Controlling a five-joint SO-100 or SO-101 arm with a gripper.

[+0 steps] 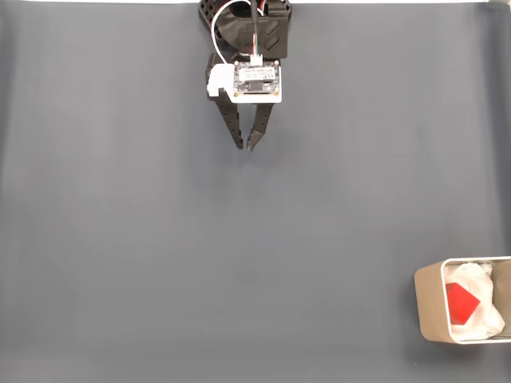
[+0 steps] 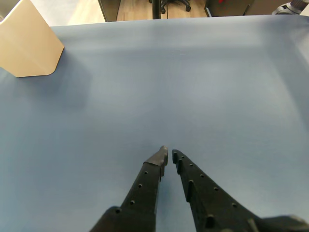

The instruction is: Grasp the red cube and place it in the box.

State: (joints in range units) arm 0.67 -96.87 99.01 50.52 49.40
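The red cube (image 1: pixel 461 302) lies inside the box (image 1: pixel 428 303), a cream tin lined with white wrinkly paper at the bottom right of the fixed view. In the wrist view the box (image 2: pixel 29 46) shows as a beige wall at the top left; the cube is hidden there. My gripper (image 1: pixel 245 147) hangs at the top centre of the fixed view, far from the box, fingertips nearly touching and nothing between them. The wrist view shows the same gripper (image 2: pixel 169 154) shut over bare cloth.
A grey-blue cloth (image 1: pixel 239 255) covers the whole table. Beyond the table's far edge in the wrist view stand a wooden floor and a chair base (image 2: pixel 169 5). The box sits partly past the right edge of the fixed view.
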